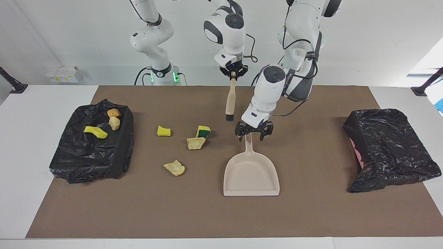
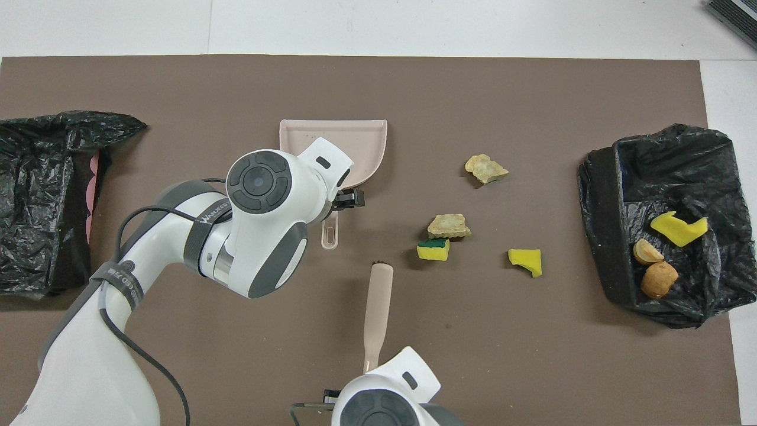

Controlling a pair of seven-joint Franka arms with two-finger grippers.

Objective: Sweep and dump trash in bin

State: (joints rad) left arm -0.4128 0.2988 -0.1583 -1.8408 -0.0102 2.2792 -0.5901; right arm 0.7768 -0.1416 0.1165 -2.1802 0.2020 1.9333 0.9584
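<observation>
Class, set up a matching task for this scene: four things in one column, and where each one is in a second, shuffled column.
Column 1
1. brush
2. dustpan
3. yellow-and-green sponge
4. orange lump

Column 2
A. in the black bin at the right arm's end of the table
B. flat on the brown mat, its handle under the open left claw
C. hanging from the right claw, bristles down
D. on the mat beside a tan lump

Pairs: 1-C, 2-B, 3-D, 4-A
</observation>
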